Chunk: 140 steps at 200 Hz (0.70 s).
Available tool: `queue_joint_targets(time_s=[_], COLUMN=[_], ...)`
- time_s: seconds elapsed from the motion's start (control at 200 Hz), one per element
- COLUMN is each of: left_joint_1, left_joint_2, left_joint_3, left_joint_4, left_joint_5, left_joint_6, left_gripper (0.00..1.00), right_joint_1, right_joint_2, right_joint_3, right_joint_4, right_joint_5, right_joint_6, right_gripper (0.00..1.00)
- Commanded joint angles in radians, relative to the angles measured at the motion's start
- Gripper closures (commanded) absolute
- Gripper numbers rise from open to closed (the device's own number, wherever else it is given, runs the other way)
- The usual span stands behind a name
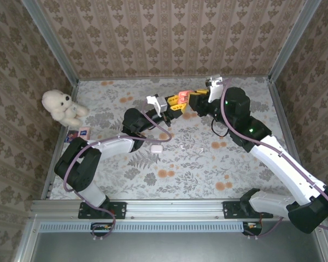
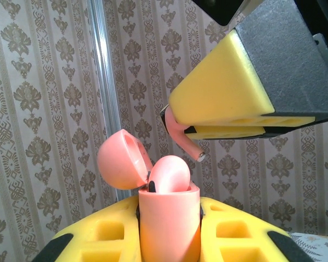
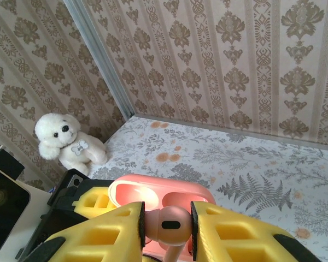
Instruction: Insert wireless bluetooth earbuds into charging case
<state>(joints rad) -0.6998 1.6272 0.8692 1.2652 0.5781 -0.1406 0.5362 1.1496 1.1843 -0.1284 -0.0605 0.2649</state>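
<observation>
Over the far middle of the counter point(image 1: 235, 164), the two arms meet tip to tip. The left pincer point(image 2: 169, 207) is squeezed shut on a small pink case point(image 2: 169, 232) and holds it up off the counter, standing upright between its yellow pads. The lid point(image 2: 120, 161) of the case is flipped open and leans back to the left. One pink bud point(image 2: 169, 173) already sits in the case, with its round top poking out. The right pincer point(image 3: 167, 215) is closed part way, pinching the other pink bud point(image 3: 167, 225) by its round head, with its thin stem sticking out. This bud hangs just above the open case, close to it but not touching it. A white case point(image 1: 156, 147) lies shut on the counter, nearer to the arm bases and a bit to the left. A white toy bear point(image 1: 61, 106) sits in the far left corner, right beside some small colourful things.
</observation>
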Motion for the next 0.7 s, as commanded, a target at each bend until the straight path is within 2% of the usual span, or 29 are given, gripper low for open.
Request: queue_joint_targets(time_s=[0.0, 0.695], left_joint_1=[-0.006, -0.005], left_joint_2=[-0.043, -0.047], left_joint_3=[0.003, -0.005], left_joint_4=[0.035, 0.034], left_joint_5=[-0.006, -0.007], left_joint_6=[0.007, -0.005], left_gripper=[1.0, 1.0], right_joint_1=[0.007, 0.007], right_joint_2=[0.012, 0.043], right_joint_3=[-0.015, -0.007], right_joint_4=[0.034, 0.042], right_joint_5=[0.003, 0.045], right_joint_6=[0.008, -0.02], right_gripper=[0.72, 0.72])
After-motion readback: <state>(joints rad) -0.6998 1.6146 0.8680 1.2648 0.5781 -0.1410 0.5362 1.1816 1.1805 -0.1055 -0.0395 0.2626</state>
